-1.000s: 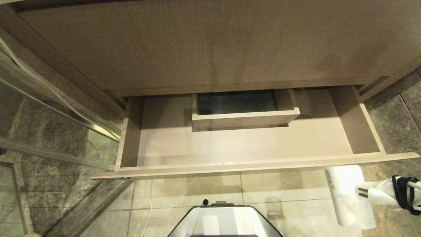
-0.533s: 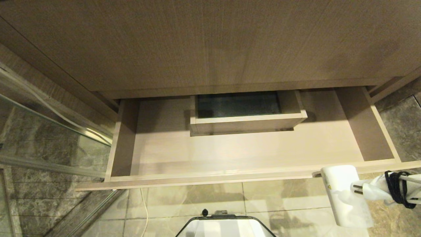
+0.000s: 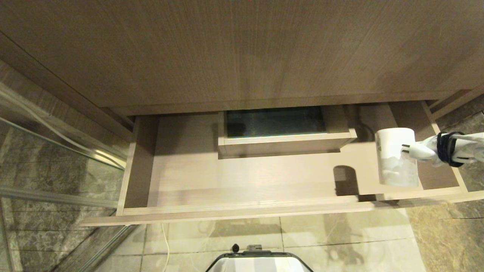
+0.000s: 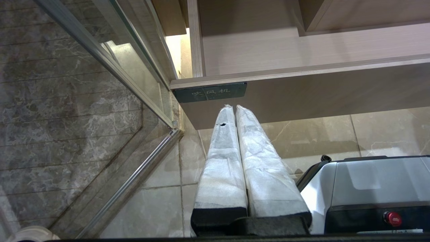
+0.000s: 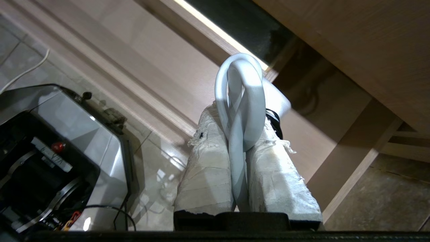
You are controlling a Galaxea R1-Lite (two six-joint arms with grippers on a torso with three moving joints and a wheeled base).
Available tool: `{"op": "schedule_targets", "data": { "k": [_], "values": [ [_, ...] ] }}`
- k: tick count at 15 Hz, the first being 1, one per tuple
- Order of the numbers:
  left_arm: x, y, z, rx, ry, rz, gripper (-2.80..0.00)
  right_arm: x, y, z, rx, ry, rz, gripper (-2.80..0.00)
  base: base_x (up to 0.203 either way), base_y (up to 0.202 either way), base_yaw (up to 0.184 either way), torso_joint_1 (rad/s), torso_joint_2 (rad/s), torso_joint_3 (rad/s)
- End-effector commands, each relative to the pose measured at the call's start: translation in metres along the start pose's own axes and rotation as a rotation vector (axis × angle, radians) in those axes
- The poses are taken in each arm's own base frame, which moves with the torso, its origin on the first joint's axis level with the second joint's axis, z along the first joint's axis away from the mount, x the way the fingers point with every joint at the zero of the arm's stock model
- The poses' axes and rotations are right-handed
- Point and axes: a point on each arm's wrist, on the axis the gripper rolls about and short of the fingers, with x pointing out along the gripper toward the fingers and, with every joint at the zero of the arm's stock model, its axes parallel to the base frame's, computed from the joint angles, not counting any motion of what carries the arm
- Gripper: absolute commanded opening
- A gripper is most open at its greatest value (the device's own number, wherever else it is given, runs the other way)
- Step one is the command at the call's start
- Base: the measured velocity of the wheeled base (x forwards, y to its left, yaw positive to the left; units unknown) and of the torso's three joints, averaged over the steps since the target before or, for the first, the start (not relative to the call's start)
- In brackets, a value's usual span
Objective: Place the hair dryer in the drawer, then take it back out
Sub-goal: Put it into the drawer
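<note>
The head view's right edge is cutting off the right gripper [image 3: 463, 148], leaving only its wrapped tip showing at 3 o'clock, and is clipping the drawer [image 3: 242, 217] front's right end. The cord [image 5: 240, 111] loop is hiding the hair dryer [image 3: 396, 156] body in the right wrist view. The base [image 3: 259, 260] is running off at 6 o'clock.

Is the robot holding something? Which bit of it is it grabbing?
Yes. The right gripper holds the hair dryer by its looped cord, over the open drawer. The left gripper holds nothing.
</note>
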Motion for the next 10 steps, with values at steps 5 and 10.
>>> {"op": "schedule_targets", "data": {
  "k": [5,10],
  "values": [
    [0.0,0.0,0.0,0.0,0.002,0.0,-2.8,0.044,-0.042,0.001,0.059,0.088,-0.002,-2.8,0.0,0.0,0.0,0.0,0.0,0.0],
    [0.0,0.0,0.0,0.0,0.001,0.0,-2.8,0.063,-0.064,0.001,0.071,0.113,-0.019,-2.8,0.0,0.0,0.0,0.021,0.0,0.021]
  ]
}}
